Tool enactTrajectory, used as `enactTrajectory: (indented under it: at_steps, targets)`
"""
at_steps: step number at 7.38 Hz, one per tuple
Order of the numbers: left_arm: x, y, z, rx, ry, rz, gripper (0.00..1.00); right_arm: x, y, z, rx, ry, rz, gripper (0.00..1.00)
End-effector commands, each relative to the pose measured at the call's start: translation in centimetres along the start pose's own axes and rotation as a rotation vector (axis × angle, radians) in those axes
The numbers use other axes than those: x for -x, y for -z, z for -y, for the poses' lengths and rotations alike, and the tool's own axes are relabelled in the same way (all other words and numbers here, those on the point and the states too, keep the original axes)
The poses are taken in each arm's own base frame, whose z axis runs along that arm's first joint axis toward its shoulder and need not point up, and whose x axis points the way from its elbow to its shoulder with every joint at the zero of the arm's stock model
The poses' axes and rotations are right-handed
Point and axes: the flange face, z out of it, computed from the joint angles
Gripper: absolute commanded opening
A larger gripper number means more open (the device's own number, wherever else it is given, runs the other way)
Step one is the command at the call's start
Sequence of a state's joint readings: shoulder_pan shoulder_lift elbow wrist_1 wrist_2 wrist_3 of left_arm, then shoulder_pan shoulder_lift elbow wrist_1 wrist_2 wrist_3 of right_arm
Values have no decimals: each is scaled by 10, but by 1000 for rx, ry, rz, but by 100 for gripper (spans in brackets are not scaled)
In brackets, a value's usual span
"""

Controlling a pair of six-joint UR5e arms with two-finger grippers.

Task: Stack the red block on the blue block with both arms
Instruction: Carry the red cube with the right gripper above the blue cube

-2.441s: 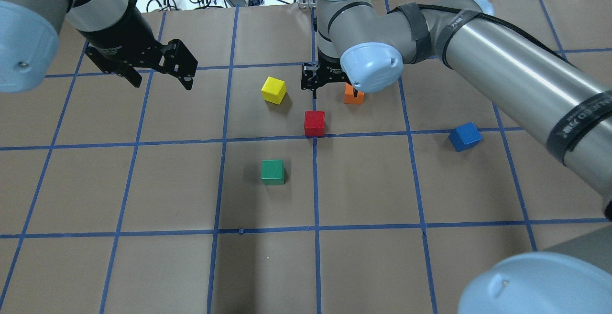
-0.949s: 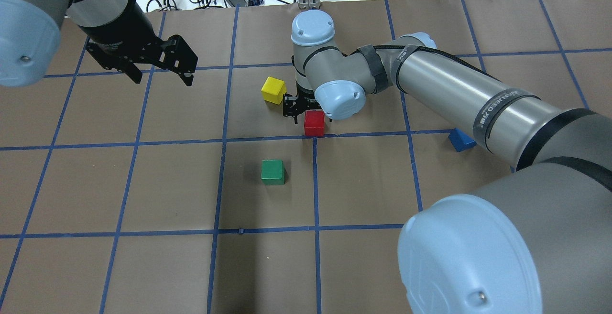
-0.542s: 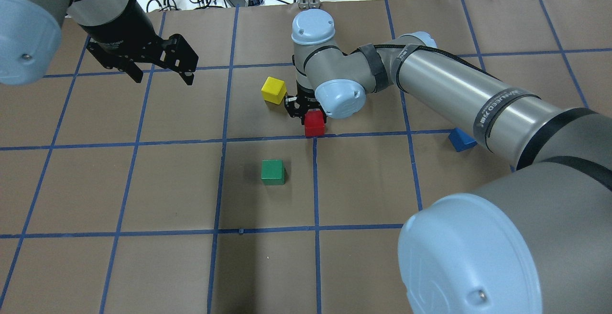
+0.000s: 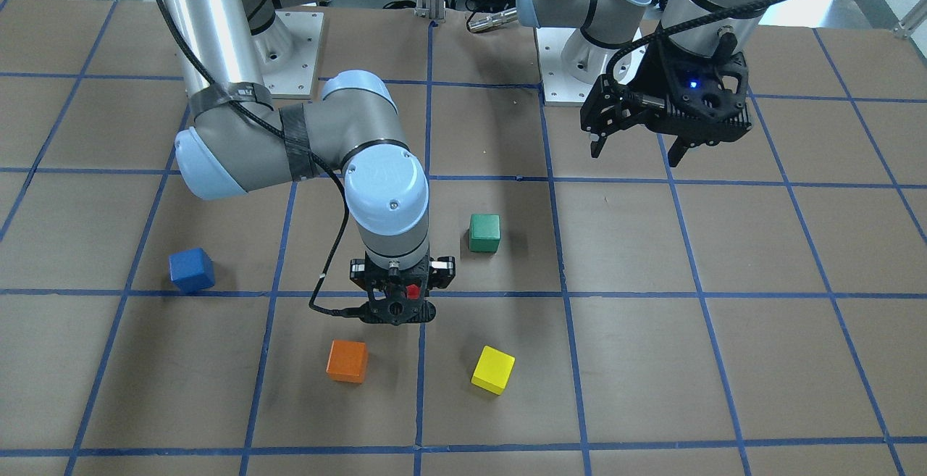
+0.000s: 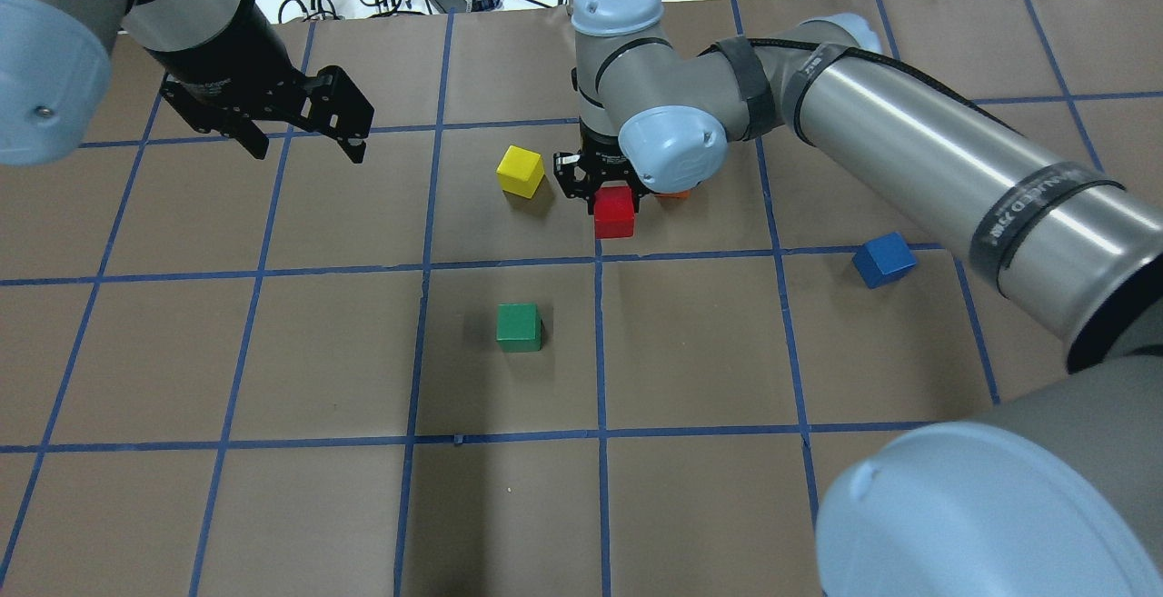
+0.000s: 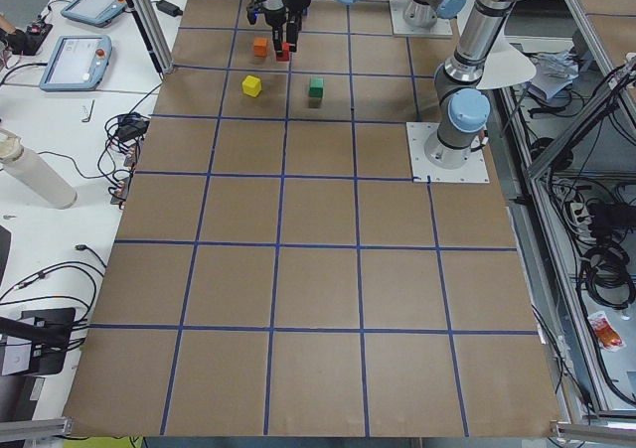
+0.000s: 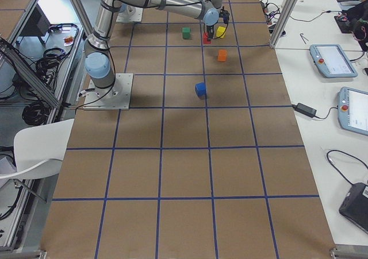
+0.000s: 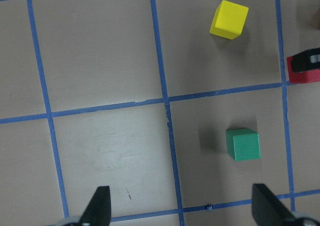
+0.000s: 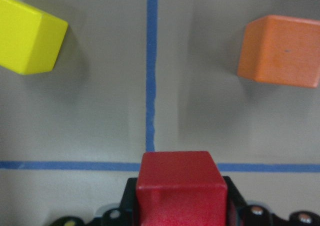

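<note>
My right gripper (image 5: 611, 202) is shut on the red block (image 5: 614, 213) and holds it a little above the table, near the middle of the far side. The right wrist view shows the red block (image 9: 180, 183) between the jaws, above a blue tape line. The blue block (image 5: 884, 259) sits alone on the table, to the right of the red block, and also shows in the front view (image 4: 191, 270). My left gripper (image 5: 307, 154) is open and empty, hovering over the far left of the table. Its fingers (image 8: 100, 208) show at the bottom of the left wrist view.
A yellow cube (image 5: 521, 170) lies just left of the right gripper. An orange cube (image 4: 347, 360) lies just behind it, mostly hidden by the wrist in the overhead view. A green cube (image 5: 519, 326) sits nearer the robot. The brown table (image 5: 273, 488) carries a blue tape grid.
My right gripper came down over the red block, shut on it and lifted it slightly up and to the right. The left gripper has stayed in place.
</note>
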State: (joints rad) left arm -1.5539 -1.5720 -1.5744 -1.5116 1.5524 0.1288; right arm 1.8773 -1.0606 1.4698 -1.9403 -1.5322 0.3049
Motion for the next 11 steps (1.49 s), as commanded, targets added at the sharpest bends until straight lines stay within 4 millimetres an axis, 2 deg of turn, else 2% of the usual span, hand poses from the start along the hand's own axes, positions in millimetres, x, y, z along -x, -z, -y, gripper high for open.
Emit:
enactTrajectory:
  at_steps: [1,2,3,4,6,7,9,10,11]
  targets:
    - [0,0,-2,1,0,1,100,-79,51,3,44,-93,4,0]
    - [0,0,-2,1,0,0,100,-120,71,1,66,-40,2,0]
    - [1,4,1,-8,1,1,100,-151,83,-5,78,3,2,0]
    - [2,3,1,-7,4,1,100,-181,87,-12,78,50,4,0]
    - [2,2,1,-6,4,1,100,-247,74,-23,103,149,27,0]
    - [2,2,0,-4,5,1,100,-269,66,-32,110,193,40,0]
    - [1,0,-2,-1,3,0,100,-305,43,-37,68,265,7,0]
    - [2,2,2,-4,3,2,100,-320,35,-38,38,278,-8,0]
    - [2,1,2,-1,3,2,100,-326,30,-37,18,287,-15,0]
